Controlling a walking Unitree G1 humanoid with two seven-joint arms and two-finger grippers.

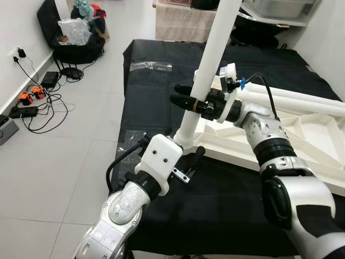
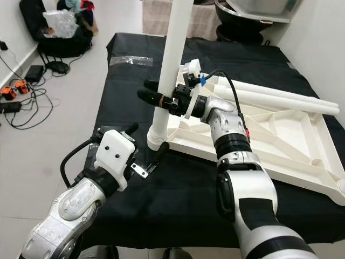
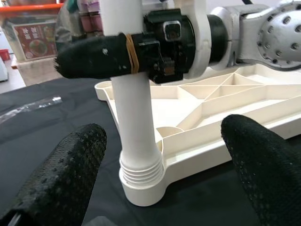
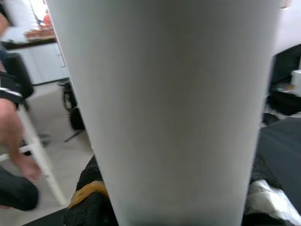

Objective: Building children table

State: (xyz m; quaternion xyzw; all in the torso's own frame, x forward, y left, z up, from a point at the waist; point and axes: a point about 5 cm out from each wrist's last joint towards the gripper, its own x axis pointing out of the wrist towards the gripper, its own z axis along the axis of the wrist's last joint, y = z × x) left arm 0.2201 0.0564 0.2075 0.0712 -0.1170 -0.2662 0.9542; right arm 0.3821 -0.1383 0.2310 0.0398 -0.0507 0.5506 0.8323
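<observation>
Pale grey tiled floor (image 1: 81, 156) meets a white wall (image 1: 19, 27), with tangled black cables (image 1: 46, 105) near the skirting.

A table leg (image 1: 213, 65) stands upright in the near-left corner socket (image 3: 141, 181) of the upturned tabletop (image 1: 302, 135), which lies on the black mat (image 1: 156, 97).

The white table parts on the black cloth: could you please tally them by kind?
Upright leg in the corner socket, held by the right gripper: 1
Legs lying across the tabletop: 2
Upturned ribbed tabletop: 1
Total: 4
</observation>
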